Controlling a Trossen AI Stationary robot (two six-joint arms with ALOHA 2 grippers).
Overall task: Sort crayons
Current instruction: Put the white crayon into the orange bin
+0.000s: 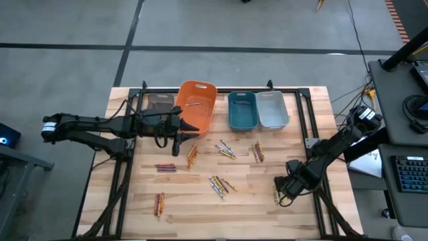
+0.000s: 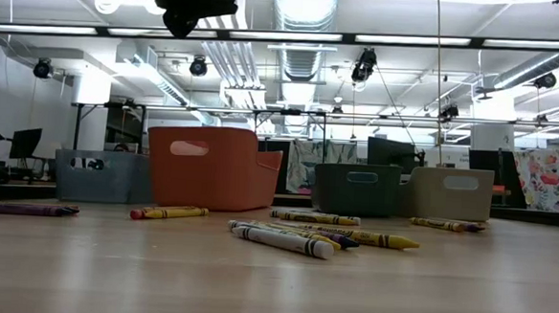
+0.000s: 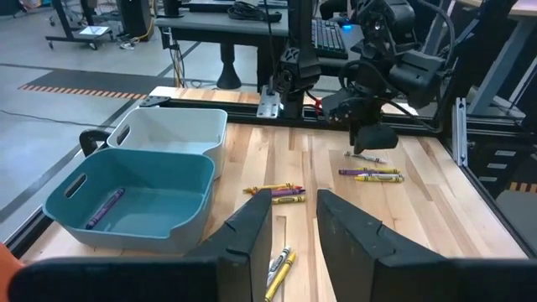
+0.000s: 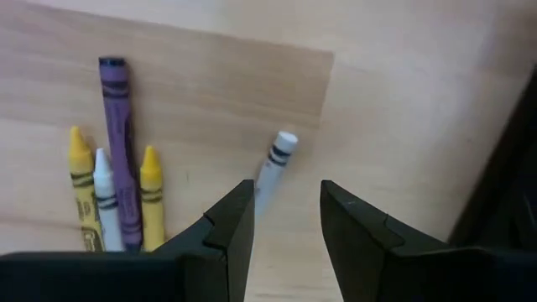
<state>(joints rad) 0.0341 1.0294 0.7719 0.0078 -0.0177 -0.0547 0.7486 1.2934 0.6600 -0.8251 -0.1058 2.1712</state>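
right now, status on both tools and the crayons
Right tool open, low over a white crayon. Left tool open, empty, by the orange bin. Crayons scattered on table, unsorted. Nothing in the way.

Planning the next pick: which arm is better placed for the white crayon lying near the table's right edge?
The right. Its end effector hangs open directly over the white crayon, while the left end effector is across the table by the orange bin.
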